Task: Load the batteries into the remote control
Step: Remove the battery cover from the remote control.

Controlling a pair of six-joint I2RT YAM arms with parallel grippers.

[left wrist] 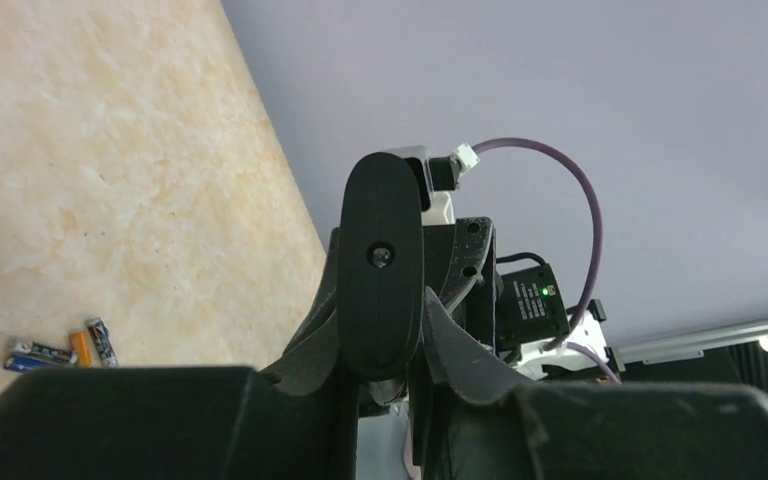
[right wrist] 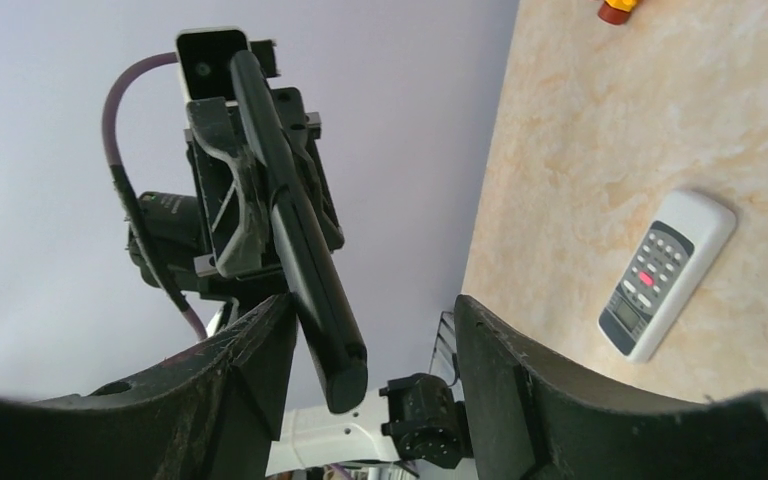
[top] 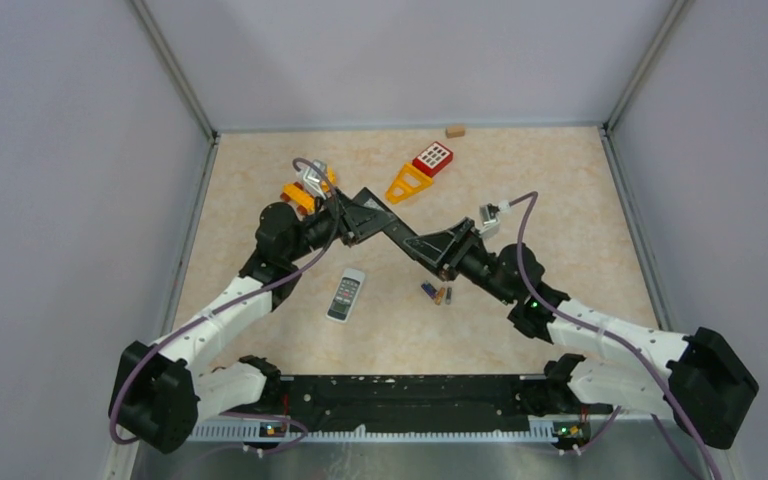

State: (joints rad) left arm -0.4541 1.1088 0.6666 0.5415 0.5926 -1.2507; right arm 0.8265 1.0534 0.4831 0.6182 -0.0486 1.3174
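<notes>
Pale lavender walls point(top: 60, 150) box in a beige marbled surface point(top: 540, 200), and the two arms meet above its middle. From the left comes the left arm point(top: 215, 312). The left jaws are closed narrow on one end of a slim black oblong remote control point(right wrist: 305, 260), holding it clear of the surface. Its flat face shows a single screw, and I cannot tell whether a battery bay is open. From the right comes the right arm point(top: 610, 345). The right jaws stand wide, one finger on each side of the black remote's free end, gripping nothing. The four small slim cylindrical batteries point(top: 436, 293), two purplish-blue, one orange-brown and one dark grey, lie side by side on the surface just near of the right wrist. A white rectangular remote control with grey keys point(top: 346, 295) lies to their left. At the far side sit an orange triangular plastic piece point(top: 407, 184), a red block with white keys point(top: 433, 158) and a small wooden cube point(top: 455, 130). With only one end pinched, the black remote could pivot or slip, probably if a right finger knocks it on the way down. The batteries lie so close together that a wide grab may catch two or roll them apart. A cell could also go in reversed, since their ends are too small to read.
</notes>
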